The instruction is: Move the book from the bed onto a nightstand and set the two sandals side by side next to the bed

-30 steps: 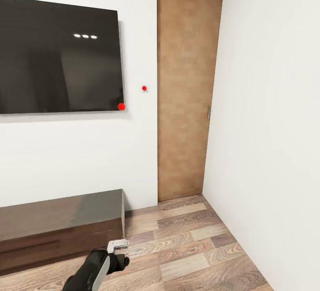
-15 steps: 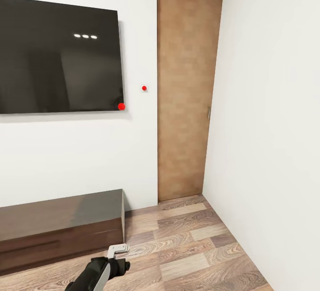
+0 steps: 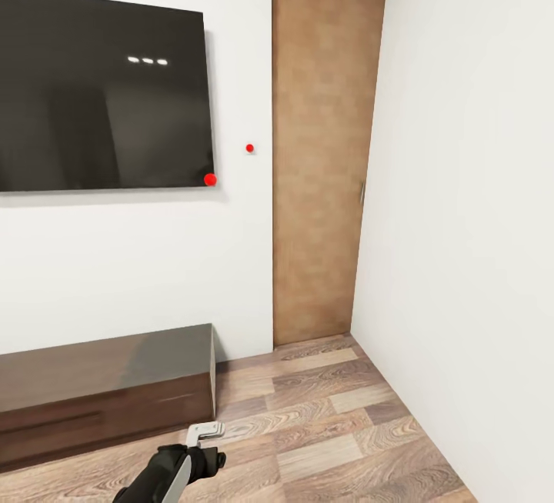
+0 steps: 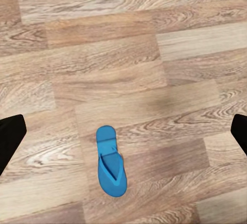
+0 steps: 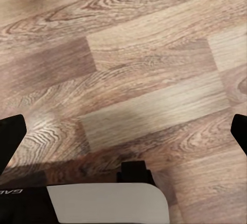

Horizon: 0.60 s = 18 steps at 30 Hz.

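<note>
Sandal (image 4: 110, 161) first: one bright blue flip-flop lies flat on the wood-plank floor (image 4: 170, 44), sole down and strap up, apart from everything else, seen by the left wrist camera looking straight down past its own fingertips (image 4: 10, 136). Those dark tips sit at the two edges of the picture, spread wide with nothing between them. The sandal lies between them, nearer one tip.

Going from left to right with the door (image 3: 323, 157) as landmark: well left of it hangs a wall-mounted TV (image 3: 104, 91), a flat glossy black slab catching three ceiling-light reflections. Below that stands a long dark TV bench (image 3: 108, 391) with a shiny top and brown wood-grain front. In front of the bench's end, low and left of the door, the left gripper (image 3: 201, 435) shows as a pale metal bracket on a black wrist. The door itself is plain matte brown, tall, with a small handle on its right side. Right of it runs a bare white wall (image 3: 469, 218).

The right wrist camera shows the right gripper (image 5: 123, 136) with its tips likewise wide apart over bare planks, part of the robot's grey and black body beneath.

Judging by this, the sandal step is in hand: the arm hangs over the flip-flop, not yet grasping. The next move likely calls for lowering and centring on the thin, flat sole, which gives little edge to pinch.
</note>
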### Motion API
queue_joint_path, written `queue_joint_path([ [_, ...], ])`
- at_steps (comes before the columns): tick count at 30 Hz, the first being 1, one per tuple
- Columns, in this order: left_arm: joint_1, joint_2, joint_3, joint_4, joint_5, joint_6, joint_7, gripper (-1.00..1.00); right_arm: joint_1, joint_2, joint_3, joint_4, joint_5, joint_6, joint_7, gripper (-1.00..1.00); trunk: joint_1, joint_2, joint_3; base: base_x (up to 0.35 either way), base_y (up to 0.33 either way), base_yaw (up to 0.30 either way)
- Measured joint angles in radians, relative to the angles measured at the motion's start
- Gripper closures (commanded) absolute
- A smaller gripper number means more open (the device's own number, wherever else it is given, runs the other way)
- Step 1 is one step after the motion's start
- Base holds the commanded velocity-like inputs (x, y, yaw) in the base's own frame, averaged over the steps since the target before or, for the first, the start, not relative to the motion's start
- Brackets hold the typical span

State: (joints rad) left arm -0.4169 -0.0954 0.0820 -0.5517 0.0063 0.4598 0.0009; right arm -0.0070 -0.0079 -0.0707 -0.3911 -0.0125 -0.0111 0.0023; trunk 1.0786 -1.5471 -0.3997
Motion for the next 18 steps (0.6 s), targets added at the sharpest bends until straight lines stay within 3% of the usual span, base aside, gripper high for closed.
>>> queue_joint_path([
  [14,0.000,0.000,-0.001,0.002,0.000,-0.004,-0.001,-1.00,0.000,-0.003,0.000,-0.015,0.000,0.000,0.000,-1.00,0.054,-0.098,-0.044,0.000,0.000,0.000],
  [18,0.000,0.000,-0.001,0.003,0.000,-0.004,-0.001,-1.00,0.000,-0.005,-0.003,-0.144,0.000,0.001,0.001,-1.00,0.069,-0.126,-0.056,0.000,0.000,0.000],
])
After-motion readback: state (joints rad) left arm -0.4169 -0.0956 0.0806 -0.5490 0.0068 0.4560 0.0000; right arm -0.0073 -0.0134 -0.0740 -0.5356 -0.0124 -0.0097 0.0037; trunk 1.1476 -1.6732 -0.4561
